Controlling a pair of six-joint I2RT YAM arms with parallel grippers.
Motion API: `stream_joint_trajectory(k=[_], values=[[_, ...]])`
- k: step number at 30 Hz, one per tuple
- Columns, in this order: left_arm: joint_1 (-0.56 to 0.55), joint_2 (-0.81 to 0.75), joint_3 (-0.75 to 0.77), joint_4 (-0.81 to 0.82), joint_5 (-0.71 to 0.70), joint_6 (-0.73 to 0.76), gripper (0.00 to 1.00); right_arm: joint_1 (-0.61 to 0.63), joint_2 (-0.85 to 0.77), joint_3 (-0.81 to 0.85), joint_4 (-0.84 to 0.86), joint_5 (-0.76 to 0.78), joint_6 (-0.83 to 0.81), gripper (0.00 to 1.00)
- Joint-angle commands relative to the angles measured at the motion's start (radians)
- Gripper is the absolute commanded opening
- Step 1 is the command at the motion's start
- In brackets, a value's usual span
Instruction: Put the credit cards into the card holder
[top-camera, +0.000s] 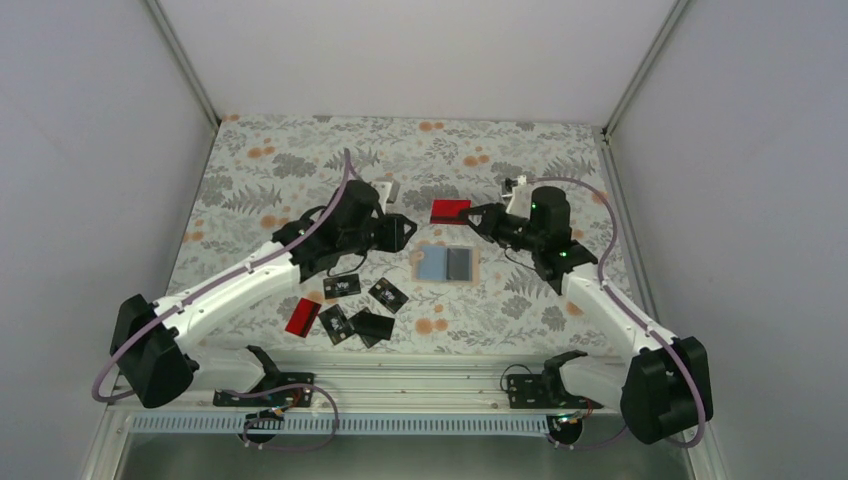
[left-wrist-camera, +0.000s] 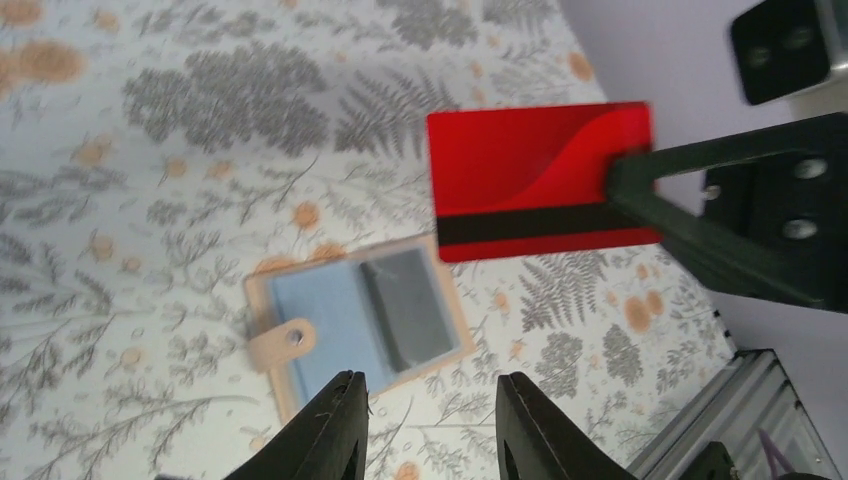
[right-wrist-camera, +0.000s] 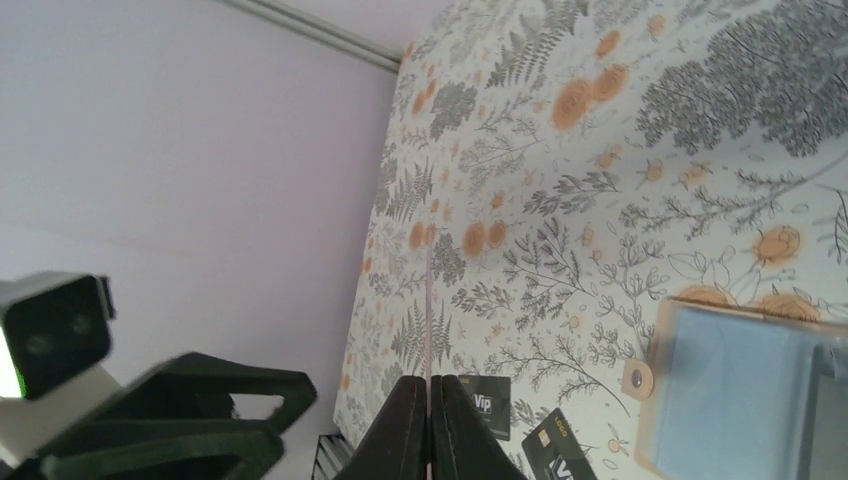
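My right gripper (top-camera: 478, 215) is shut on a red credit card (top-camera: 450, 210) and holds it in the air above and behind the card holder (top-camera: 447, 264). The holder lies open on the table, tan outside and light blue inside, with a dark card in its right half. In the left wrist view the red card (left-wrist-camera: 540, 180) hangs over the holder (left-wrist-camera: 355, 320). In the right wrist view the card (right-wrist-camera: 428, 300) shows edge-on between the shut gripper (right-wrist-camera: 428, 400). My left gripper (top-camera: 405, 232) is open and empty, just left of the red card; its fingertips (left-wrist-camera: 345, 420) stand well apart.
Several black cards (top-camera: 342, 287) and one more red card (top-camera: 302, 317) lie on the flowered tablecloth at the front left, under my left arm. Two black cards (right-wrist-camera: 485, 405) show in the right wrist view. Grey walls enclose the table on three sides.
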Motion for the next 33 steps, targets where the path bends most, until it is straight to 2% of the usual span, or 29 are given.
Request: stream_joint_trajectory(k=[1, 7, 14, 20, 33], values=[[0.002, -0.019, 0.113, -0.011, 0.075, 0.167, 0.34, -0.042, 0.002, 0.073, -0.040, -0.140, -0.239, 0.04], [0.002, -0.004, 0.271, -0.175, 0.151, 0.397, 0.34, -0.042, 0.037, 0.147, -0.149, -0.224, -0.476, 0.04], [0.000, -0.056, 0.334, -0.247, 0.224, 0.576, 0.35, -0.026, 0.047, 0.145, -0.132, -0.419, -0.625, 0.04], [0.000, -0.104, 0.341, -0.356, 0.219, 0.656, 0.36, 0.068, 0.016, 0.150, -0.156, -0.460, -0.749, 0.04], [-0.002, -0.160, 0.255, -0.412, 0.449, 0.751, 0.36, 0.174, -0.014, 0.194, -0.227, -0.553, -0.871, 0.04]])
